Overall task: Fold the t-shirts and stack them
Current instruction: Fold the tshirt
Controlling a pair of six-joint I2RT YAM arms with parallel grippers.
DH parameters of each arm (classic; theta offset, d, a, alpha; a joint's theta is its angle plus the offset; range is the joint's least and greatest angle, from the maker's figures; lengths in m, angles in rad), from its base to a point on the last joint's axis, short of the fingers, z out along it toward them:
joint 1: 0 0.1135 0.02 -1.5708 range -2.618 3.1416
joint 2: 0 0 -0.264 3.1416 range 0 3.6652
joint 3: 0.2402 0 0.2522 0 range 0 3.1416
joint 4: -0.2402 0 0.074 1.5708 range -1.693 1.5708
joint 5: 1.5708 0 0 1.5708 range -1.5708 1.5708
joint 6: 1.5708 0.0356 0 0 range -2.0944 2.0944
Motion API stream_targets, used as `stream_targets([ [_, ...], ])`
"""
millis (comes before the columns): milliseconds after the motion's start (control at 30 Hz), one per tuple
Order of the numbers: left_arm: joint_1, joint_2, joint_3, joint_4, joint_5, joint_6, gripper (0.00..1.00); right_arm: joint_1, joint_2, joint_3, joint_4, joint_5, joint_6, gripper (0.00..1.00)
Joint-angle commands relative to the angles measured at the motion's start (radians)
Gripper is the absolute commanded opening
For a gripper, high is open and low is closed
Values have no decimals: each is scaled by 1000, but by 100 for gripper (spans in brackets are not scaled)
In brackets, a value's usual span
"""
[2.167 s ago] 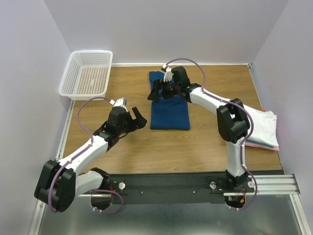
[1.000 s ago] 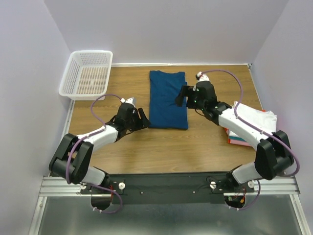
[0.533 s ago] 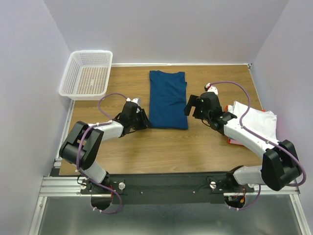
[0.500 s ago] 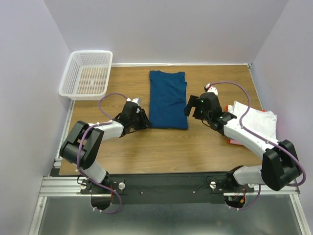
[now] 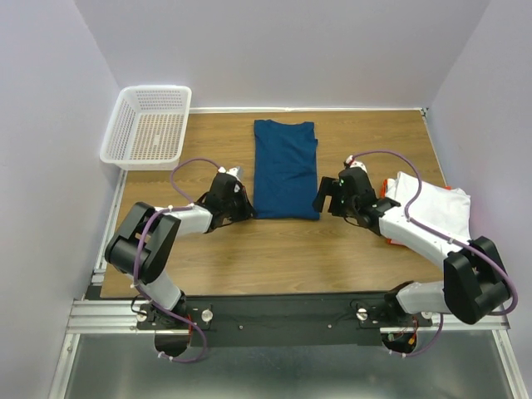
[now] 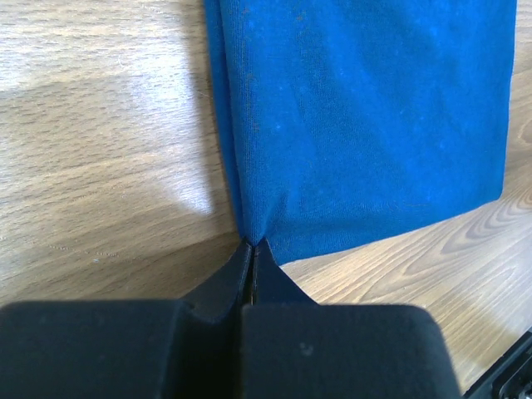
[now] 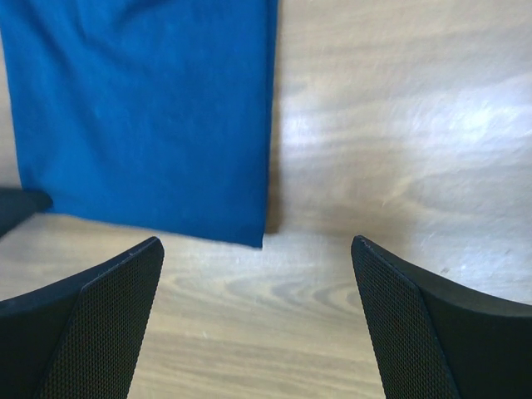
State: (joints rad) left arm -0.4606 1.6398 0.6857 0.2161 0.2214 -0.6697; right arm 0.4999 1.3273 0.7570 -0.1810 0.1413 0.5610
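Folded tee [image 5: 285, 169] lies at centre of the table [image 5: 274, 249]; basket [image 5: 146, 126] at its ten o'clock, stacked tees [image 5: 445, 204] at its four o'clock, both well apart.

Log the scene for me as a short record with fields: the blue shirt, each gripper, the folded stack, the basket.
shirt: blue tee, folded into a long strip, flat on the table
left gripper: shut on the blue tee's near left corner
right gripper: open, at the near right corner, gripping nothing
stack: folded tees, white on top, right side
basket: white mesh basket, far left

No text, label or number is legible — none anywhere.
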Motion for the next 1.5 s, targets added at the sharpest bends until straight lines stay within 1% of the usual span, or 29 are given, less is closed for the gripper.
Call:
stream_targets([
  [0,-7,-26,-25,-11,-14,22,0,-1,28,-35,-34,-95,5,100],
  [33,-7,-25,-25,-12,-16,24,0,-3,45,-31,-35,-101,-1,99],
  [100,-7,-21,-20,-18,-14,24,0,-3,81,-10,-35,-124,-15,94],
  [133,-7,-21,-14,-20,-14,27,0,-3,116,-1,-35,-179,-33,92],
  [167,-7,-17,-14,-24,-16,28,0,-3,133,10,-32,-207,-50,88],
  [200,-7,-17,-14,-26,-19,25,0,-3,150,28,-32,-227,-68,87],
  [233,-7,-17,-14,-27,-20,24,0,-1,173,34,-32,-218,-78,85],
  [267,-7,-15,-14,-26,-25,21,0,-3,185,41,-32,-206,-82,81],
  [300,-7,-15,-15,-27,-28,19,0,-3,196,54,-34,-172,-88,79],
  [333,-7,-17,-15,-27,-31,18,0,-3,205,59,-34,-166,-93,74],
  [367,-7,-14,-14,-32,-31,19,0,-3,216,65,-34,-160,-96,62],
  [400,-7,-12,-15,-34,-31,19,0,-4,233,70,-32,-161,-96,59],
  [533,-7,-11,-11,-40,-40,22,0,-3,279,93,-32,-161,-115,57],
  [767,-7,-1,5,-55,-48,24,0,-3,358,130,-26,-186,-142,43],
  [833,-6,-3,11,-60,-53,24,0,-3,368,140,-25,-206,-153,33],
  [867,-7,-5,11,-63,-54,24,0,-3,369,142,-23,-216,-156,25],
  [933,-7,-8,11,-66,-62,22,0,-3,359,136,-21,-253,-161,17],
  [1033,-7,-14,6,-70,-63,18,0,-1,336,107,-20,-308,-165,9],
  [1067,-7,-23,5,-75,-65,16,0,-1,314,97,-20,-324,-165,3],
  [1100,-7,-29,-1,-78,-63,13,0,-1,302,84,-20,-338,-170,1],
  [1233,-7,-92,-52,-84,-71,-8,0,0,207,4,-25,-417,-161,1],
  [1333,-10,-178,-124,-95,-65,-31,0,6,122,-77,-31,-535,-130,1],
  [1367,-19,-230,-164,-101,-70,-37,0,12,98,-112,-32,-561,-121,1],
  [1400,-27,-257,-181,-110,-100,-69,0,17,78,-129,-35,-606,-104,1],
  [1467,-56,-340,-218,-168,-134,-100,0,28,15,-156,-54,-640,-87,1],
])
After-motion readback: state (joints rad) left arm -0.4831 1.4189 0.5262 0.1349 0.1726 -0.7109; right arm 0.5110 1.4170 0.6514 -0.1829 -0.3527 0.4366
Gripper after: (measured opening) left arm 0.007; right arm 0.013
